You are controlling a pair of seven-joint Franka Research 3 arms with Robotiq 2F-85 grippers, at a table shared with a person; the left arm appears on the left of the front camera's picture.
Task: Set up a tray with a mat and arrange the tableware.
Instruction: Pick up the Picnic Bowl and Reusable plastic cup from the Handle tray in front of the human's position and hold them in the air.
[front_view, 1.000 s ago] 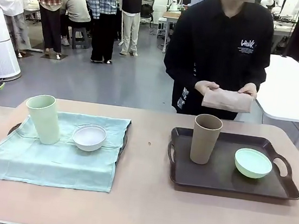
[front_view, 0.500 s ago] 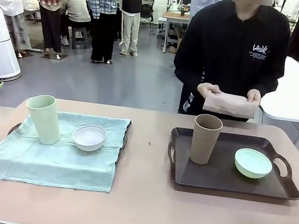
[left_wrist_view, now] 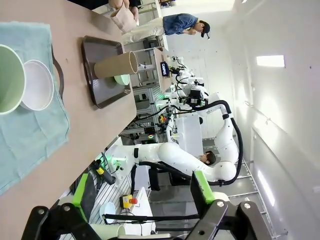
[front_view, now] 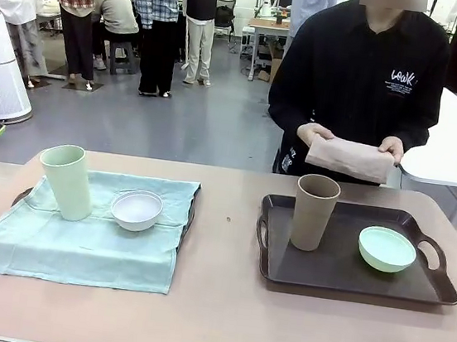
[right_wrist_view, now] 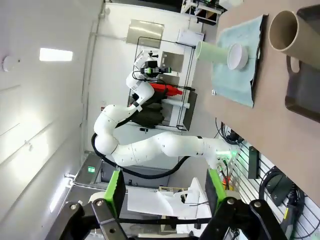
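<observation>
**Front view.** A table [front_view: 218, 320] is seen, with a person [front_view: 362, 71] at its far side. A folded beige cloth [front_view: 349, 158] is held by the person above the far edge. On the left, a teal mat [front_view: 77, 248] is spread over the left tray [front_view: 189, 216], whose rim shows at the mat's right side. The green tumbler [front_view: 66, 182] is stood upright on the mat's far left part. The white bowl [front_view: 136, 210] is set just to its right, slightly apart. On the right, the dark right tray [front_view: 349, 278] is left bare of any mat. The tan tumbler [front_view: 314, 212] is stood upright at its far left. The mint bowl [front_view: 386, 249] is placed right of it, well apart.

**Left wrist view.** The left gripper [left_wrist_view: 141, 195] is held off the table's near edge. Its jaws are spread wide and nothing is held between them. Beyond it, both trays and all four pieces are seen sideways.

**Right wrist view.** The right gripper [right_wrist_view: 164, 200] is likewise kept clear of the table. It is released, with the green pads apart and nothing gripped. The tan tumbler's rim is seen closest, and the mat, green tumbler and white bowl lie farther off.
</observation>
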